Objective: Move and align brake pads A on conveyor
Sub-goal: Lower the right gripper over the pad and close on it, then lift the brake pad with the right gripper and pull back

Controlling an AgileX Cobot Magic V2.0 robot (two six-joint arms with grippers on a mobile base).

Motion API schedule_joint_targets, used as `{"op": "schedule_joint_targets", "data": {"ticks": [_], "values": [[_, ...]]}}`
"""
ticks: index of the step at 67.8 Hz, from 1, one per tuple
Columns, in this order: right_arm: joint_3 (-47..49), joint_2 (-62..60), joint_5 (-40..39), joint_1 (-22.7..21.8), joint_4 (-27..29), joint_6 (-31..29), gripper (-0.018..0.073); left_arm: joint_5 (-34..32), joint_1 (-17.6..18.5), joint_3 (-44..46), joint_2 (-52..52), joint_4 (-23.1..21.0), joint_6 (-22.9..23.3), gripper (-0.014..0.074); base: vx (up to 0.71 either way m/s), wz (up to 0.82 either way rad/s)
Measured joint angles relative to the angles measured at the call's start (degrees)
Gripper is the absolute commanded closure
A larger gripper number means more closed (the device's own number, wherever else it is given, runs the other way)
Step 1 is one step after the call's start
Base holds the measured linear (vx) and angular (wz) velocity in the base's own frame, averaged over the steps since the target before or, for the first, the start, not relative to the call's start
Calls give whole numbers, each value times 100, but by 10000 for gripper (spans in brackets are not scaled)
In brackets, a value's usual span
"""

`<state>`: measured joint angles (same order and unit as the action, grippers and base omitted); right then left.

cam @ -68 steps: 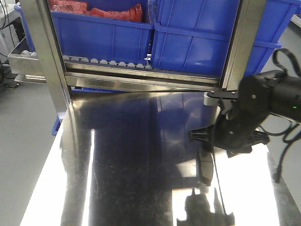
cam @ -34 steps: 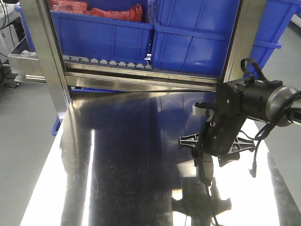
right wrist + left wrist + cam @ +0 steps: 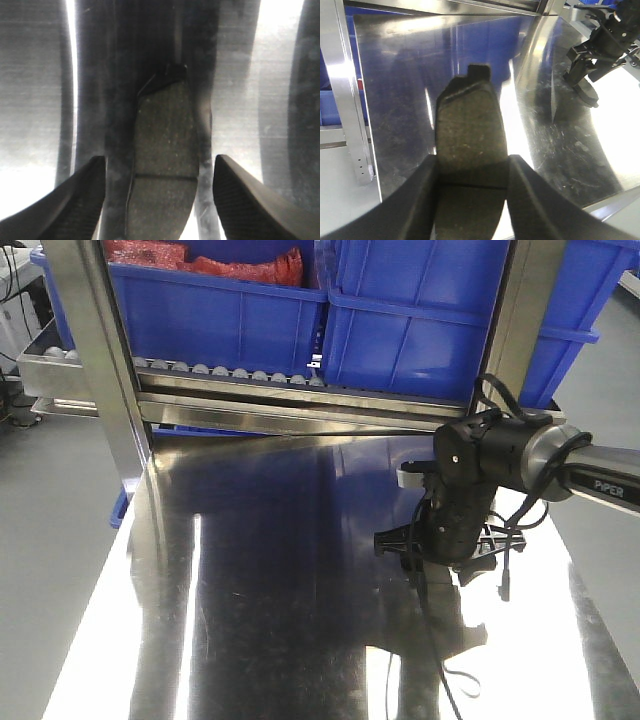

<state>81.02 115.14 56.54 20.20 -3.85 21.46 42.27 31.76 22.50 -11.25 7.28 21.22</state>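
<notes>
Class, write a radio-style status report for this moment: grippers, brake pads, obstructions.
Left gripper shut on one brake pad. Right gripper open, straddling second pad on steel table. Conveyor in view; no obstruction seen.

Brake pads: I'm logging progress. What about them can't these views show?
Front view: the right gripper covers the loose pad; the left arm is out of frame.
Left wrist view: the bottom edge cuts off the held pad in the left gripper.
Right wrist view: the bottom edge cuts off the loose pad too.
Other pads: in no view.
</notes>
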Motion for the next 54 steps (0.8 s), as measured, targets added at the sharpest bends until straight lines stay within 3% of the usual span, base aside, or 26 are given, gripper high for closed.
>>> {"op": "schedule_joint_targets", "data": {"ticks": [18,26,40,54], "values": [[35,155,-38,0,-20,-116,130,0,0,0,0,0,0,602,0,0],[35,155,-70,0,-20,-126,246,0,0,0,0,0,0,602,0,0],[35,159,-70,0,-24,-126,566,0,0,0,0,0,0,602,0,0],[-144,-39,-147,0,-20,-126,569,0,0,0,0,0,0,602,0,0]]}}
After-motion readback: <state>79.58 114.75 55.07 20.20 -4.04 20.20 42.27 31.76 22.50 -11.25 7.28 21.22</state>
